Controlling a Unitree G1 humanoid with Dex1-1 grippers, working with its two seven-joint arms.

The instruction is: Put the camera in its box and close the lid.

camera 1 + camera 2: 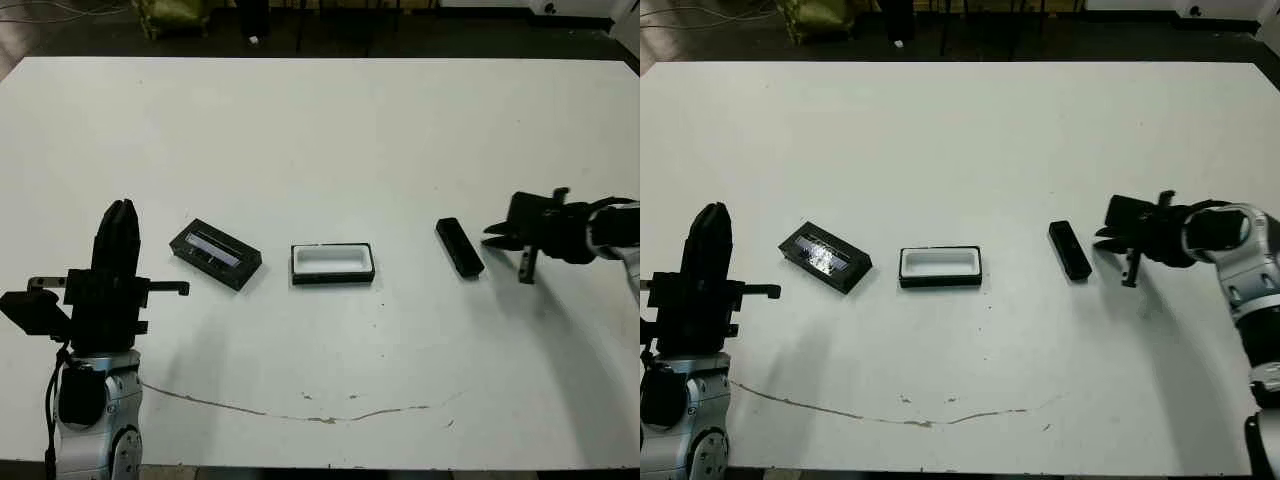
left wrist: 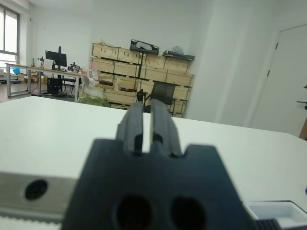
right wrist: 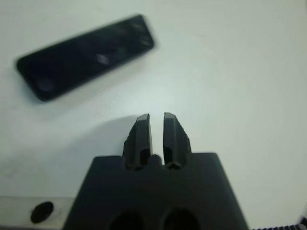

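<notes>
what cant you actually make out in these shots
- Camera, right wrist view: blurred, face detail unreadable.
- Box, left wrist view: cut off by the picture's edge and the left gripper body.
- Lid, head views: too small to read its strip.
- Right gripper: holds nothing.

The desk (image 1: 320, 130) is white, with a thin brownish crack line near its front edge. The camera (image 1: 459, 246) is plain black. The box (image 1: 332, 263) is black with white lining. The lid (image 1: 215, 253) is black with a bluish-grey shiny strip.
</notes>
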